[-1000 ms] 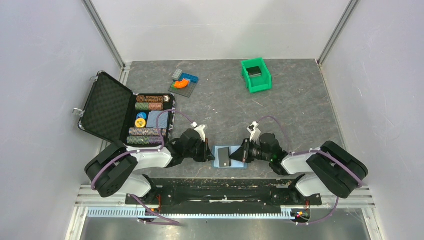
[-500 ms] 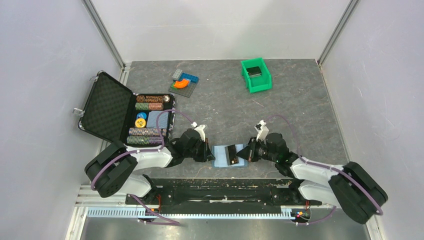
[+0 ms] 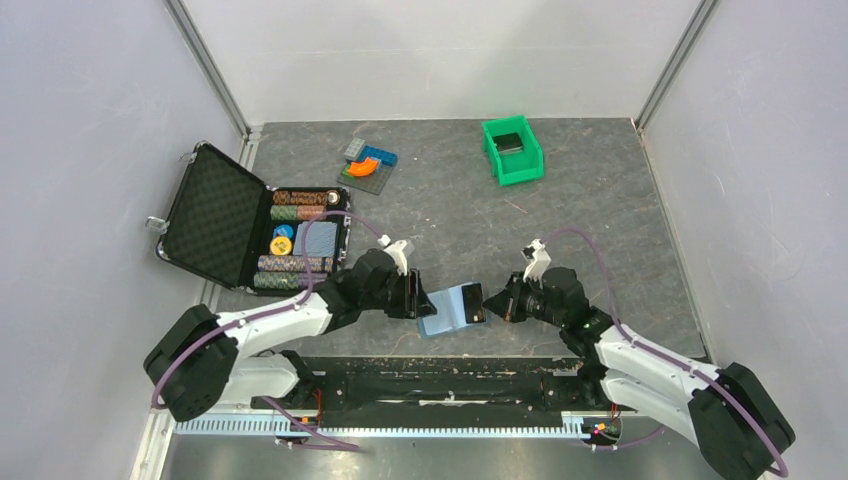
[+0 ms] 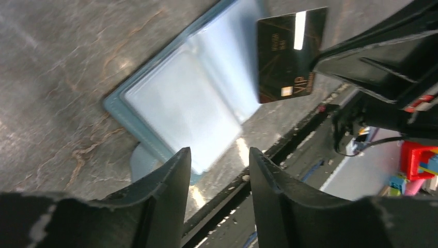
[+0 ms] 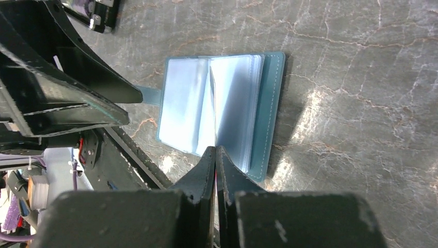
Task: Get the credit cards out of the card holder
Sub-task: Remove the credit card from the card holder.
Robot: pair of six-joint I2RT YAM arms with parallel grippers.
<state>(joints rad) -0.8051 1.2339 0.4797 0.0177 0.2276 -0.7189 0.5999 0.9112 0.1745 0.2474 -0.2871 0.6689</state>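
Observation:
The card holder [image 3: 447,310] lies open and tilted on the table between my grippers, its pale blue sleeves [image 5: 181,108] facing up. In the right wrist view my right gripper [image 5: 215,153] is shut on a dark credit card [image 5: 213,111] seen edge-on, standing over the holder's middle. The left wrist view shows that card's [image 4: 289,54] face with "VIP" printed on it, above the holder's [image 4: 191,103] right part. My left gripper [image 4: 219,160] hangs open at the holder's left edge with nothing between its fingers. In the top view the left gripper [image 3: 420,298] and right gripper [image 3: 490,303] flank the holder.
An open black case [image 3: 215,215] with rows of poker chips [image 3: 300,205] stands at the left. A green bin [image 3: 530,165] with something dark inside sits at the back right, and coloured bricks [image 3: 368,163] at the back centre. The rig's black rail [image 3: 440,365] runs just below the holder.
My left gripper has opened and let go of the holder's left edge. The right gripper has drawn the card rightward and up. The holder has turned and shifted slightly.

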